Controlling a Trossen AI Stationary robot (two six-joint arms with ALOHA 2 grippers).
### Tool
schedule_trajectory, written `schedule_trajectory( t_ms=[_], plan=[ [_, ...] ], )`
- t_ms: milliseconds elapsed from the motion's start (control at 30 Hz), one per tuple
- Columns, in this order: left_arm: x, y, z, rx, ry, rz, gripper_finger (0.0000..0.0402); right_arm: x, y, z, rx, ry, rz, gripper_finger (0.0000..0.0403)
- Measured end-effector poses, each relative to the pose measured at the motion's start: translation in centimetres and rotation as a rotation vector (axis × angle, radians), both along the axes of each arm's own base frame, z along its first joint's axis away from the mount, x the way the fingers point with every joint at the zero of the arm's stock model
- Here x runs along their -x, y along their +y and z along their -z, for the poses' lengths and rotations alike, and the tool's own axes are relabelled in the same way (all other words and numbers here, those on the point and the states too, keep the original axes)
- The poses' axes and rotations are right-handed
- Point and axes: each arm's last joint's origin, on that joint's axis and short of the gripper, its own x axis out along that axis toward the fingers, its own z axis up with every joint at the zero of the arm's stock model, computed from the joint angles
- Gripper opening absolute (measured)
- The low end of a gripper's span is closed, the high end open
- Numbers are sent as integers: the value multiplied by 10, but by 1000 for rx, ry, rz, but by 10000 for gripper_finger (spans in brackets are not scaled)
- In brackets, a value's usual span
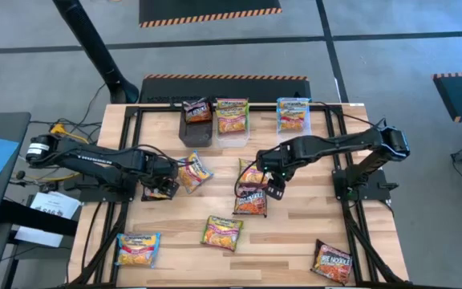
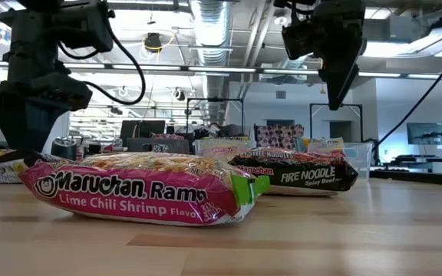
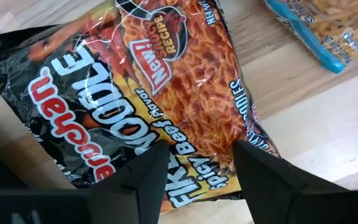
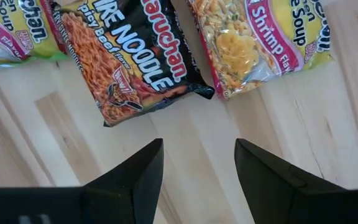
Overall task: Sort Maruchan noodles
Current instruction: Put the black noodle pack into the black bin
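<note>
The wooden tabletop point(image 1: 295, 241) is seen from above, with noodle packets spread across it. At about eight o'clock near the front edge, a blue-trimmed packet point(image 1: 138, 248) lies flat. The left claw point(image 1: 160, 187) is found at nine o'clock of the tabletop's middle, lowered over a black Fire Noodle packet point(image 3: 135, 99); in the left wrist view its two fingers point(image 3: 151, 174) are spread apart and overlap the packet's near edge, and no grip on it can be made out. Just beside that claw, toward the centre, a blue-edged packet point(image 1: 194, 172) lies tilted.

At twelve o'clock along the back edge, three tubs hold packets: a dark packet point(image 1: 196, 110), an orange-yellow packet point(image 1: 232, 116) and a light blue packet point(image 1: 293, 112). At six o'clock, a pink Lime Chili Shrimp packet point(image 1: 221, 233) lies alone; in the low view it fills the foreground point(image 2: 140, 188).

Near the centre, the right claw point(image 1: 274, 186) hangs above the bare wood with its fingers point(image 4: 135, 171) wide apart and nothing held. Just beside it, a black packet point(image 4: 126, 65) and a yellow-pink shrimp packet point(image 4: 260, 43) lie touching. At five o'clock, another black packet point(image 1: 332, 260) rests near the front corner.
</note>
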Motion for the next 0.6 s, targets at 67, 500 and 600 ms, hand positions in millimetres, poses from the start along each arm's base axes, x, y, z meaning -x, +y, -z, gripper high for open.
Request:
schedule_trajectory(
  t_ms=[67,500,600],
  plan=[
    [0,0,0,-2,3,-3,175,0,0,0,0,1,5,222],
    [1,-1,2,-3,10,24,11,-7,-3,-2,5,-70,17,222],
    [0,-4,1,1,5,65,6,-7,-3,-2,5,-77,17,222]
  ],
)
